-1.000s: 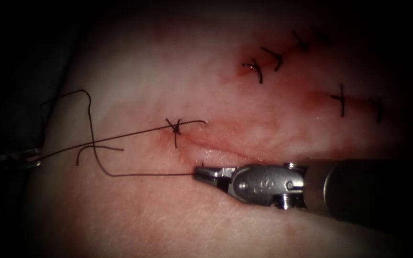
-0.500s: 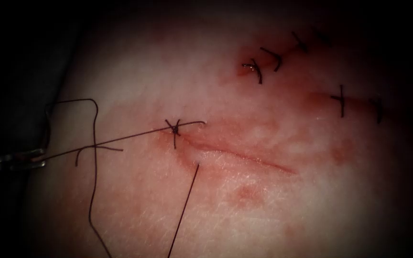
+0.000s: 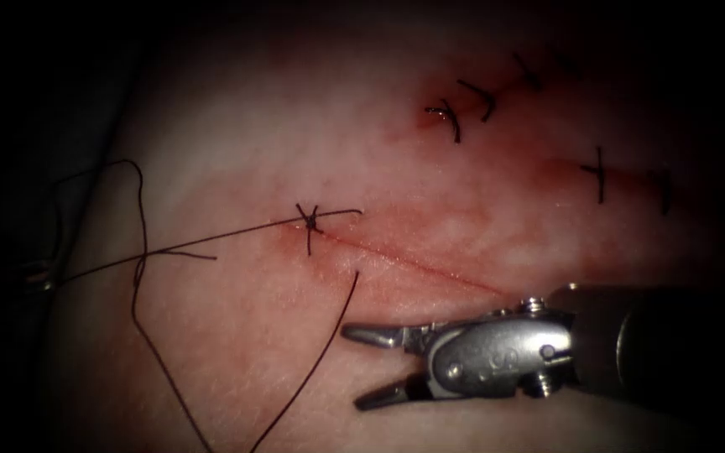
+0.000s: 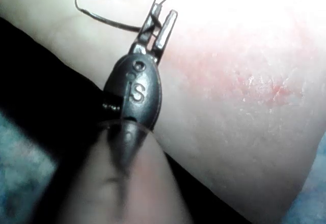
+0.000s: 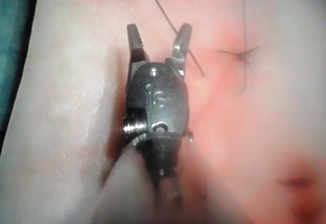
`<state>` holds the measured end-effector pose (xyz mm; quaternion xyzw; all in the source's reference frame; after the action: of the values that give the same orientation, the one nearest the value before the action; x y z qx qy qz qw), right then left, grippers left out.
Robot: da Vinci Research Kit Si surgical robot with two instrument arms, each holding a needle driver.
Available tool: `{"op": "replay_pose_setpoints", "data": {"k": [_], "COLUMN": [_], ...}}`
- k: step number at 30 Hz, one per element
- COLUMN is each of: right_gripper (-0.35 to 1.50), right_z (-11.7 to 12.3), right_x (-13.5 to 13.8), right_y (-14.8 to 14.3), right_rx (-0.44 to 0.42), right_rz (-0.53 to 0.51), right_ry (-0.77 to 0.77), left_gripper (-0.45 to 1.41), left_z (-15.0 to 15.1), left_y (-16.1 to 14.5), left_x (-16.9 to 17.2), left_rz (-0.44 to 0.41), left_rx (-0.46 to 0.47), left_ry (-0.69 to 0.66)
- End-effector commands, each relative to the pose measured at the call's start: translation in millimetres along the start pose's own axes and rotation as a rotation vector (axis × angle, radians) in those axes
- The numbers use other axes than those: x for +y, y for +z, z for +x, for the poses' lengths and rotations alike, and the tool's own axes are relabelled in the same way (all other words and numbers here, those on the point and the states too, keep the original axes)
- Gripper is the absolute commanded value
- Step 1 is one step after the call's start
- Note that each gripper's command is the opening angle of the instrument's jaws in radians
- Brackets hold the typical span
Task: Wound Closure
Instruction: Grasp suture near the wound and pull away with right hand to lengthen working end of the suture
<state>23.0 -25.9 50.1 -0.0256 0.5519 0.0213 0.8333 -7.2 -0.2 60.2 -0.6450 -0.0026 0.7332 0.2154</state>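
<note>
Thread [image 3: 312, 361], thin, dark, probably braided.

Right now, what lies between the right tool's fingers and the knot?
In the endoscope view, one thread strand and bare tissue lie between the right tool, fingers open and empty, and the knot. The left tool holds thread.

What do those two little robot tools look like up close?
Each is a small grey metal head on a dark round shaft. The right tool has two slim tapered fingers, a rounded body stamped "S" and a small screw at its side. The left tool bears the same stamped "S" on its teardrop body.
</note>
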Motion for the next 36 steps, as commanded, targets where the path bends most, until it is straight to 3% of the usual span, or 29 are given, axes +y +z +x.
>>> {"op": "replay_pose_setpoints", "data": {"k": [1, 5, 8, 11, 12, 14, 15, 21, 24, 25, 32, 36], "right_gripper": [1.25, 1.28, 1.28, 1.06, 0.81, -0.35, -0.35, -0.35, -0.35, -0.35, -0.35, -0.35], "right_z": [-1.7, -4.9, -5.8, -6.1, -6.1, -6.0, -6.0, -5.3, -3.0, -1.2, 6.2, 8.2], "right_x": [0.6, 2.0, 2.1, 1.4, 1.2, 1.0, 1.0, -0.8, -4.0, -6.4, -14.8, -16.3], "right_y": [1.4, 3.3, 4.2, 5.3, 5.4, 5.2, 4.9, 3.2, 2.8, 2.6, 2.5, 2.6], "right_rx": [-0.009, -0.044, -0.052, -0.058, -0.061, -0.108, -0.145, -0.139, -0.131, -0.116, -0.051, -0.032], "right_rz": [-0.009, -0.033, -0.040, -0.043, -0.038, -0.008, -0.025, -0.030, 0.012, 0.043, 0.152, 0.179], "right_ry": [-0.011, -0.014, -0.018, -0.033, -0.023, 0.073, 0.096, 0.132, 0.118, 0.105, 0.079, 0.065], "left_gripper": [-0.45, -0.45, -0.45, -0.45, -0.45, -0.45, -0.45, -0.45, -0.45, -0.45, -0.45, -0.45], "left_z": [-0.9, -1.3, -1.4, -1.4, -1.4, -1.4, -1.4, -1.4, -1.5, -1.5, -1.7, -1.7], "left_y": [0.6, 0.9, 1.0, 1.2, 1.3, 1.4, 1.4, 1.5, 1.7, 1.7, 1.8, 1.8], "left_x": [0.2, 0.1, 0.0, 0.0, 0.0, 0.1, 0.1, 0.2, 0.2, 0.2, 0.1, 0.1], "left_rz": [0.000, 0.001, 0.000, 0.000, 0.000, 0.001, -0.001, 0.000, -0.001, -0.002, -0.002, -0.003], "left_rx": [0.001, 0.002, 0.003, 0.005, 0.005, 0.009, 0.007, 0.007, 0.009, 0.010, 0.011, 0.011], "left_ry": [-0.001, -0.001, -0.001, -0.001, -0.001, -0.001, -0.001, -0.001, -0.001, -0.001, -0.001, -0.001]}}
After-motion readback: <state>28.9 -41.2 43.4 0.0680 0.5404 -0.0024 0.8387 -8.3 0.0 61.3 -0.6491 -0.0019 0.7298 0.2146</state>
